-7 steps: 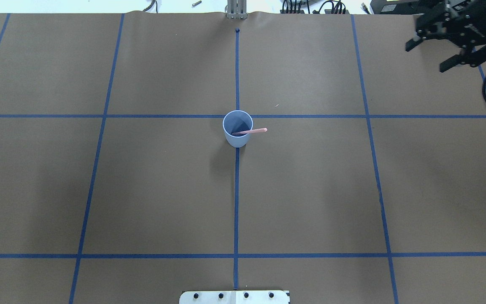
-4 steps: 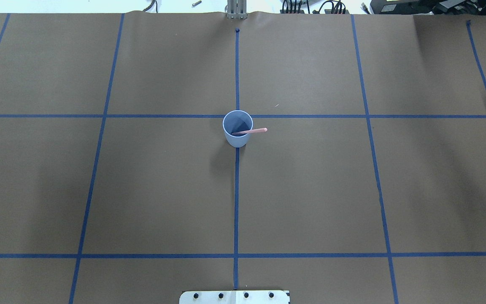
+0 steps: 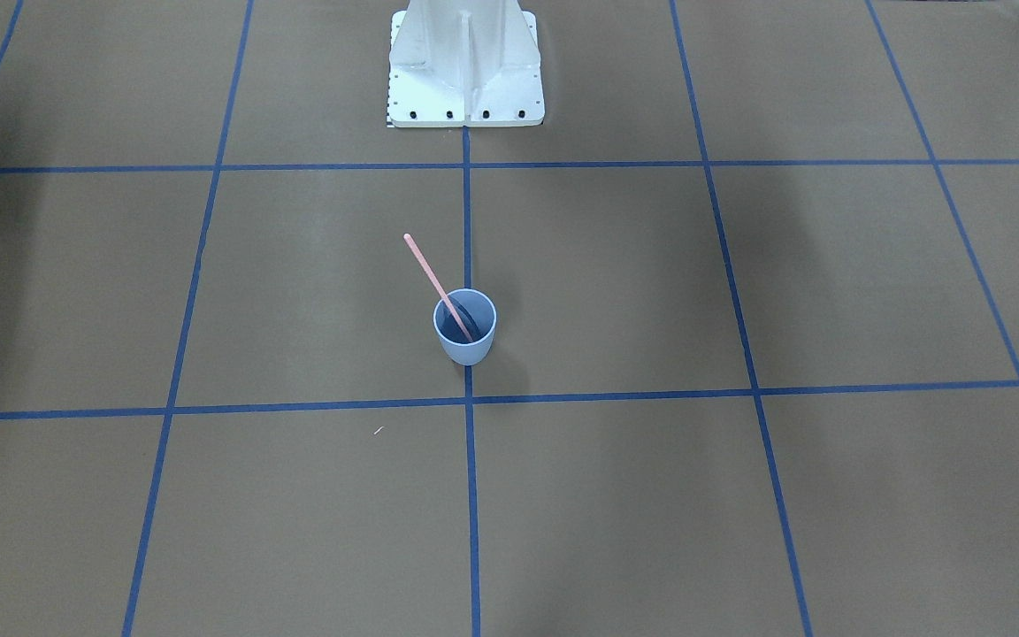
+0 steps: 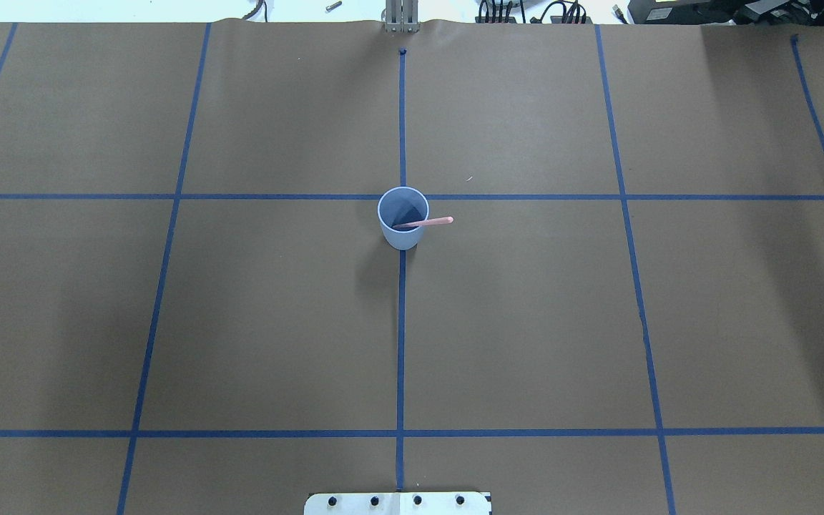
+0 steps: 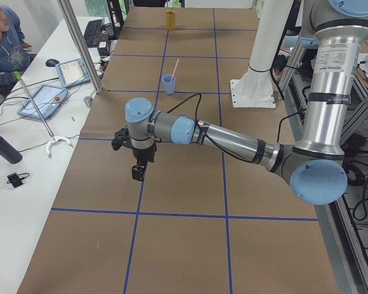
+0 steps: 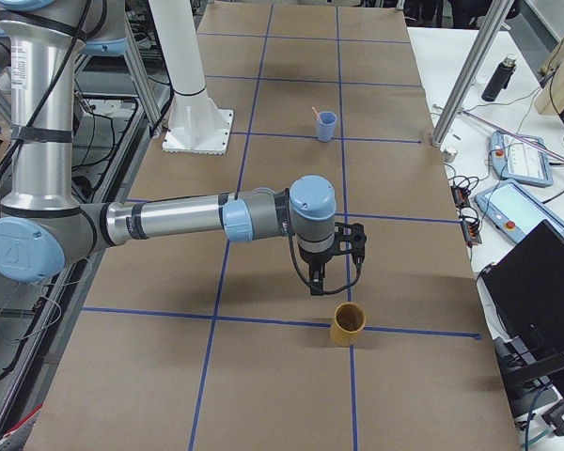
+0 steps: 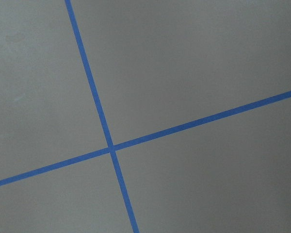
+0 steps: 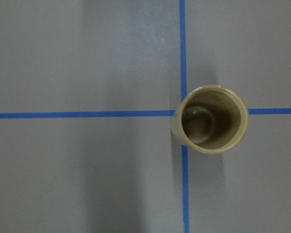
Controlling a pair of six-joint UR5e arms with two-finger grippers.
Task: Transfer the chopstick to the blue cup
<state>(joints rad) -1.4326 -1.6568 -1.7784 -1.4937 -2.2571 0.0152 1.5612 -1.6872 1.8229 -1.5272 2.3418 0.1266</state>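
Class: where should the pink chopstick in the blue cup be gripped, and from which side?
Likely best: grip the chopstick on its bare upper shaft, clear of the blue cup, coming down from above: it leans out toward the robot's right, its lower end walled in.

1 blue cup, 1 pink chopstick, 1 yellow cup, 1 left arm, 1 right arm

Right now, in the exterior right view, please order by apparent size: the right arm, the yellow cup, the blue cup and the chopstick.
1. right arm
2. yellow cup (nearer the camera, so its lead over the next is unsure)
3. blue cup
4. chopstick
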